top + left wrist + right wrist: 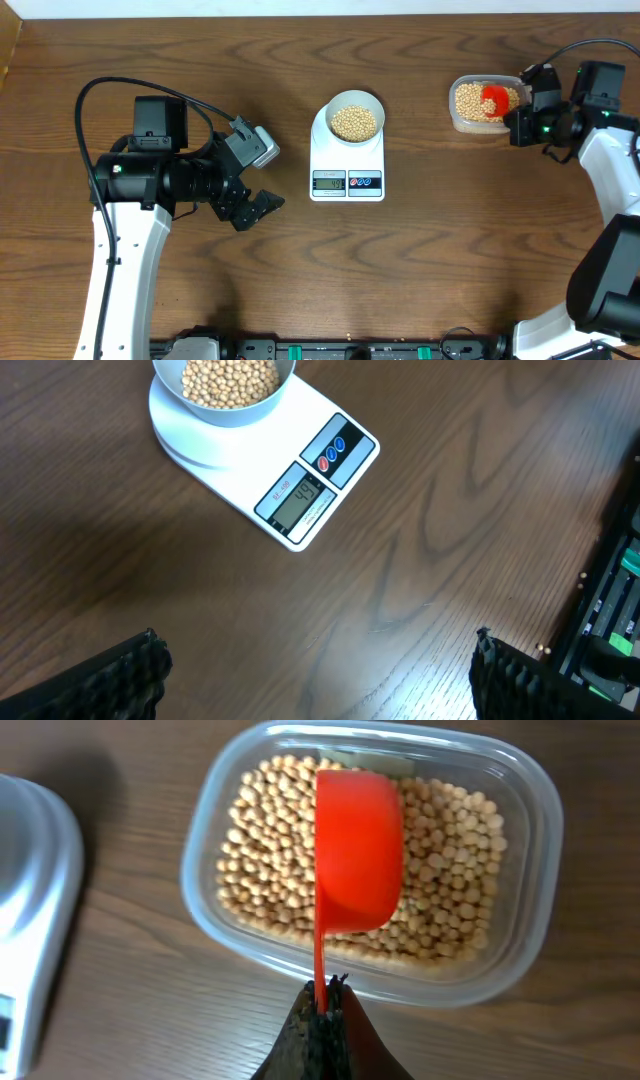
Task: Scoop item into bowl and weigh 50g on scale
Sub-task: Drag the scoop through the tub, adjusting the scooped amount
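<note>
The pale blue-grey bowl [354, 120] holds tan beans [354, 122] and stands on the white scale [347, 160], whose display is lit. It also shows in the left wrist view [225, 410] on the scale [300, 450]. My right gripper [325, 1010] is shut on the handle of a red scoop [357, 850], held over the clear tub [525, 935] of beans [450, 850]. The scoop [494, 100] looks empty. My left gripper [258, 208] is open and empty, left of the scale above the table.
The clear plastic tub [462, 122] sits at the back right of the wooden table. A black rail with cables [610, 610] runs along the front edge. My left arm base [130, 180] stands at the left.
</note>
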You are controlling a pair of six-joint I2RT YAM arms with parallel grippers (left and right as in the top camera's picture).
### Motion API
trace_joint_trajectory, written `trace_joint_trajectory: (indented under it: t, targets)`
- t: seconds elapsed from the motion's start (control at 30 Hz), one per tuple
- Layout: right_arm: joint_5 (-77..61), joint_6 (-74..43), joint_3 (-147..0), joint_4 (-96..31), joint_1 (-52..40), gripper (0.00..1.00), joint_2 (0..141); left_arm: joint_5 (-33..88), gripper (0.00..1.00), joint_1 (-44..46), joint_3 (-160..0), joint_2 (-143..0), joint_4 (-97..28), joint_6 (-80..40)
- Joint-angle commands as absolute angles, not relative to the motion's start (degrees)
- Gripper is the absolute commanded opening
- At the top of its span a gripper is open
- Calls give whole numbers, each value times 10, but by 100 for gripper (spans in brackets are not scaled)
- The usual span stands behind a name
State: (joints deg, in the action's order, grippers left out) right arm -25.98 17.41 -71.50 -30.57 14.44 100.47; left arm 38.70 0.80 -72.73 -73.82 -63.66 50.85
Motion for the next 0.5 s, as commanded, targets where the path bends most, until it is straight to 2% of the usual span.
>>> trace_joint_trajectory:
  t: [0.0,0.47]
  targets:
    - [-350,148,-713,-305,171,1,1007,394,98,6,-736,-737,-638,507]
    - [-567,135,-713,-307,236,1,1007,394,98,6,-736,-737,-638,507]
